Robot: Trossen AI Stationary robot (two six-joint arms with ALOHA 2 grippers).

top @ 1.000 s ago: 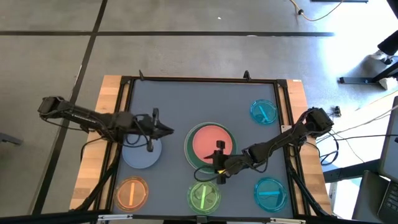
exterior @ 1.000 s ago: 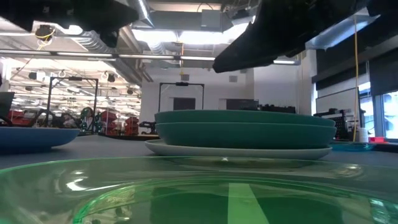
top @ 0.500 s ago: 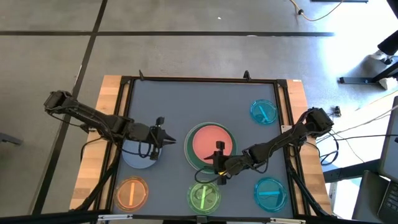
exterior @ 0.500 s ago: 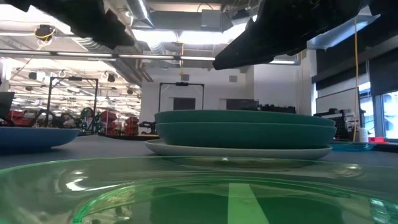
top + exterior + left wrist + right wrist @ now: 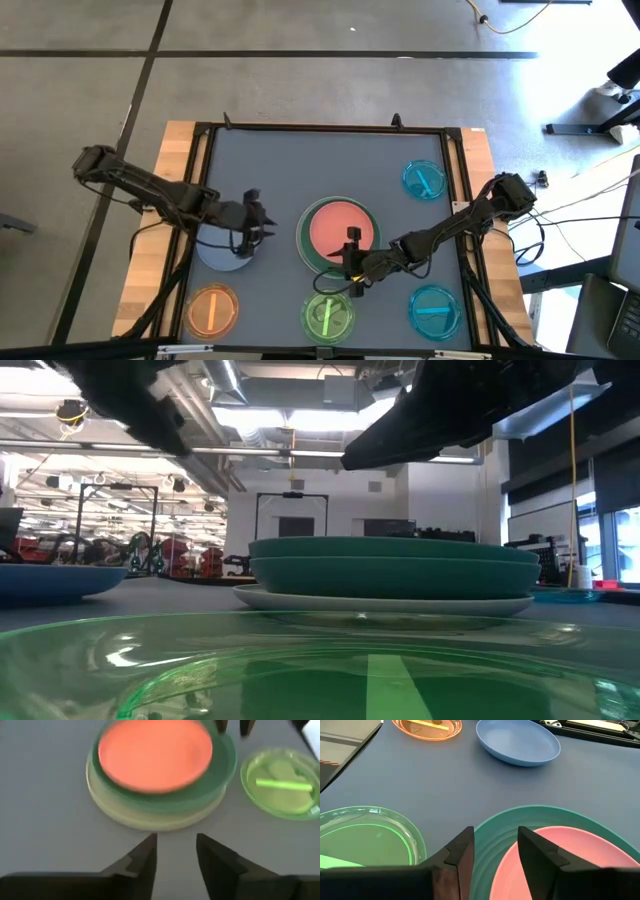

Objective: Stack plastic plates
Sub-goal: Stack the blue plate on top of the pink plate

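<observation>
At the near edge of the table (image 5: 280,160), the bright green translucent plate (image 5: 329,316), the orange one (image 5: 211,309) and a cyan one (image 5: 435,309) are placed in a row. Behind them the right gripper (image 5: 352,262) is held narrowly open and empty over the near rim of the stack (image 5: 390,575), where the salmon-pink plate (image 5: 340,229) is laid on two green plates over a cream-white one. The left gripper (image 5: 258,220), also narrowly open and empty, is kept above the blue-grey plate (image 5: 222,250), and the second cyan plate (image 5: 424,179) is seen at the far right.

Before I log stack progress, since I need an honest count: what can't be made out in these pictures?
- High view: the left gripper and its arm cover part of the blue-grey plate.
- Low view: the salmon-pink plate is hidden behind the green plates' rims.
- Left wrist view: motion blur smears the stack's layers, so the count there is unclear.
- Low view: the bright green translucent plate is cut off by the bottom edge.
</observation>
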